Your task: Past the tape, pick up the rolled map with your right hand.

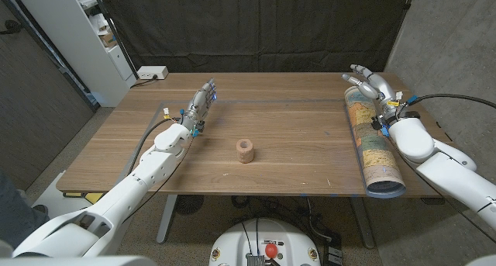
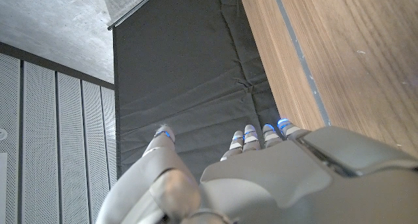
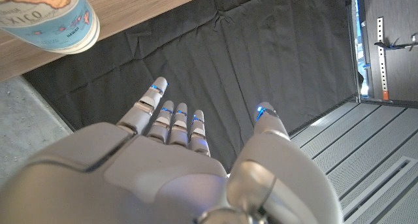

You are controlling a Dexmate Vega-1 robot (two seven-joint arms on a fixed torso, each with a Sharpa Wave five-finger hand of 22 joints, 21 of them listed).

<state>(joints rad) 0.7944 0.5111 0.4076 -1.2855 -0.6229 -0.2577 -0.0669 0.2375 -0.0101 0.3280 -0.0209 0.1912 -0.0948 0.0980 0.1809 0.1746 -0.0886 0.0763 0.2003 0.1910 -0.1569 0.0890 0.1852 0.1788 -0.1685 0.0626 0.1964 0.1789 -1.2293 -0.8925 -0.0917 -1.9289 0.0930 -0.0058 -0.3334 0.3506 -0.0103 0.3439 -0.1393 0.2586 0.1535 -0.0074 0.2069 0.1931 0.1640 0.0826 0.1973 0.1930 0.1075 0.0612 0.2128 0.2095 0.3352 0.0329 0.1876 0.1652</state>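
From the head view there is one rolled map point(image 1: 372, 139), one small roll of tape point(image 1: 245, 150) and two robot hands on a brown wooden tabletop point(image 1: 287, 111). A thin blue line of tape runs across the far part of the wood, a dark curtain hangs behind, and a white shelf unit point(image 1: 74, 33) stands at ten o'clock. The map lies at three o'clock by the right edge, its long axis running near to far, one open end at the near edge and the other at the far end. The right hand point(image 1: 370, 85) is at that far end, fingers apart, holding nothing. The left hand point(image 1: 200, 105) stands at eleven o'clock of the tape roll, fingers straight and spread, well apart from it. In the left wrist view the left hand point(image 2: 261, 175) points over the table toward the curtain. In the right wrist view the right hand point(image 3: 176, 165) shows spread fingers, with the map's printed end point(image 3: 49, 15) just beside it.
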